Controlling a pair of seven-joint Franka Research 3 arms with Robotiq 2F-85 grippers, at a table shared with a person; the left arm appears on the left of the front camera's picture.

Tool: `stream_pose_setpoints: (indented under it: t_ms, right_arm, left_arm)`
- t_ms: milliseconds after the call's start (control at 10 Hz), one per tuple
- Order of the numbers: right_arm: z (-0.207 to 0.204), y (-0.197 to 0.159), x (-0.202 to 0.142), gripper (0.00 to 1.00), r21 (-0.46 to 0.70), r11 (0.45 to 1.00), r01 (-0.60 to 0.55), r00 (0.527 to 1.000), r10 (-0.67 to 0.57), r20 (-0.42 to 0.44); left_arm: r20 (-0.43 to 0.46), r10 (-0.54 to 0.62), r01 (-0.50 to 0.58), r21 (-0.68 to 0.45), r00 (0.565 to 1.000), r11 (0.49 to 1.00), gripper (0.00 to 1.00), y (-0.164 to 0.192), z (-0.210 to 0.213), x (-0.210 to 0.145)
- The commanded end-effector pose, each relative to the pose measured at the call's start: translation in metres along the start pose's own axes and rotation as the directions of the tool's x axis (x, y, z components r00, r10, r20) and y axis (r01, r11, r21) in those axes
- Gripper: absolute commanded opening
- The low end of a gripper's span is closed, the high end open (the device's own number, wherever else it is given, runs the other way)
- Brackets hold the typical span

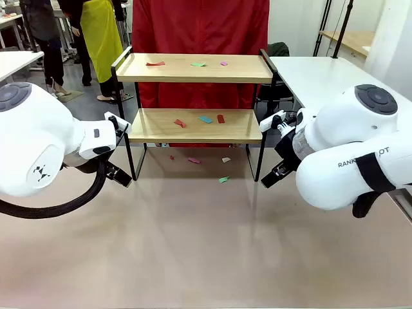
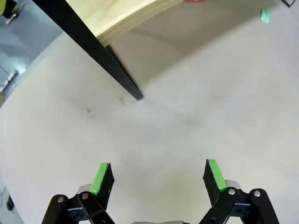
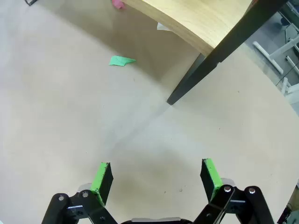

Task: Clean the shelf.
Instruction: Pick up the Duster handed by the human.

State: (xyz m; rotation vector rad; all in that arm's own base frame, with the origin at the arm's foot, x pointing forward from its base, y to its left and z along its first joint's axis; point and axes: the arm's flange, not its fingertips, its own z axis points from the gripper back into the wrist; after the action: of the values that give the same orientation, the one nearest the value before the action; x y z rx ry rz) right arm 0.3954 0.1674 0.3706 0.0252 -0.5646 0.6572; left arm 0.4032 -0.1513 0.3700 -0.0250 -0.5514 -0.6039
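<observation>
The beige bench (image 1: 193, 257) carries the shelf (image 1: 251, 69), which stands at its far middle: two light wooden boards in a thin black frame. The white left arm (image 1: 38, 141) sits just left of the shelf and the white right arm (image 1: 347, 154) just right of it, both a little nearer than its front legs. A person in a red garment (image 1: 199, 26) stands directly behind the shelf.

The left pincer (image 2: 158, 170) hangs wide above bare bench near the shelf's front left leg (image 2: 107, 65) and holds nothing. The right pincer (image 3: 156, 170) is just as wide and empty, near the front right leg (image 3: 205, 70).

Small scraps lie on and under the shelf. On its top board are a red scrap (image 1: 155, 64), a pale green scrap (image 1: 198, 64) and a purple scrap (image 1: 224, 63). On its lower board are a crumpled red piece (image 1: 179, 123), a teal piece (image 1: 205, 119) and a dark red piece (image 1: 221, 118). On the bench beneath the shelf lie a pink bit (image 1: 194, 160) and a white bit (image 1: 226, 159), with a green bit (image 1: 223, 179) just in front.
</observation>
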Motion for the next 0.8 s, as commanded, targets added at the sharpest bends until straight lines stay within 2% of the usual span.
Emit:
stream_pose_setpoints:
  t_ms: [0, 700]
  right_arm:
    - [0.0000, 0.0000, 0.0000, 1.00, 0.000, 1.000, 0.000, 1.000, 0.000, 0.000]
    - [0.0000, 0.0000, 0.0000, 1.00, 0.000, 1.000, 0.000, 1.000, 0.000, 0.000]
  left_arm:
    - [0.000, 0.000, 0.000, 0.000, 1.000, 1.000, 1.00, 0.0000, 0.0001, 0.0001]
    - [0.000, 0.000, 0.000, 0.000, 1.000, 1.000, 1.00, 0.0000, 0.0001, 0.0001]
